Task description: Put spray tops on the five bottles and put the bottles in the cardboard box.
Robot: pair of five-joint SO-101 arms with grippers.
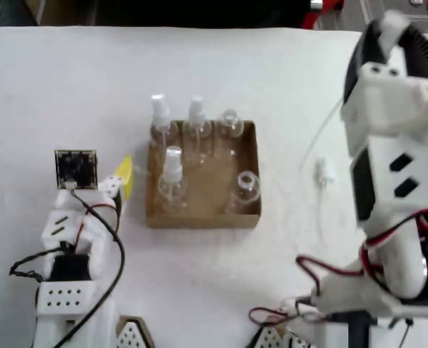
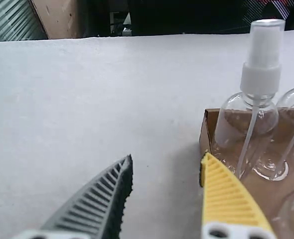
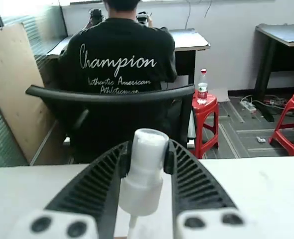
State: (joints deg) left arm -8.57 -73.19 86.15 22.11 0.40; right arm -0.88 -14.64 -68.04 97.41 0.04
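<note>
White bench, cardboard box at its centre holding 5 bottles: 3 capped, 2 bare. The right pincer, above the bench, grips a spray top. The left pincer gapes wide beside the box. Capping bottle 4 looks next: lower the top squarely onto a bare bottle.

Left gripper low, fingers apart, right gripper raised, fingers clamping a spray top.

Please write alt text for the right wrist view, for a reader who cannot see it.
The right gripper is shut on a white plastic spray top, clamped between its black ribbed fingers. A white table surface lies behind it.
</note>
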